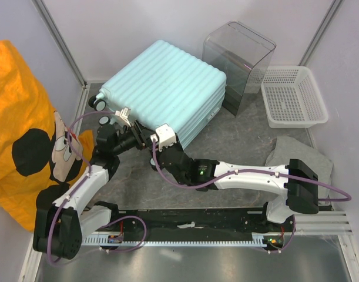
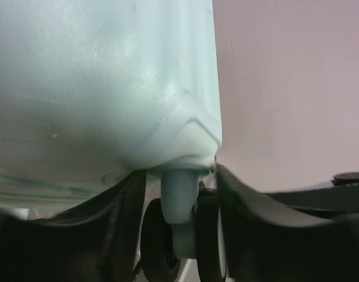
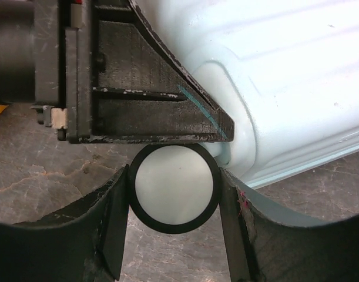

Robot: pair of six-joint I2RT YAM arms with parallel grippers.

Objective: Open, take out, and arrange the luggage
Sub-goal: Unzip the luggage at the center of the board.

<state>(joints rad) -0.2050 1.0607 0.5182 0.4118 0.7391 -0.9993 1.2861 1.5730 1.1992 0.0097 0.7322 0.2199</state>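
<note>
Closed mint hard-shell suitcase (image 1: 167, 82) lying flat on the tabletop (image 1: 238, 141), wheeled end facing both hands. The left hand (image 1: 127, 117), half closed, is opening around a caster (image 2: 178, 200). The right hand (image 1: 160, 136) pinches a spinner wheel (image 3: 173, 188) between its fingers. I judge they're positioning it before opening, and next the left hand closes again.
</note>
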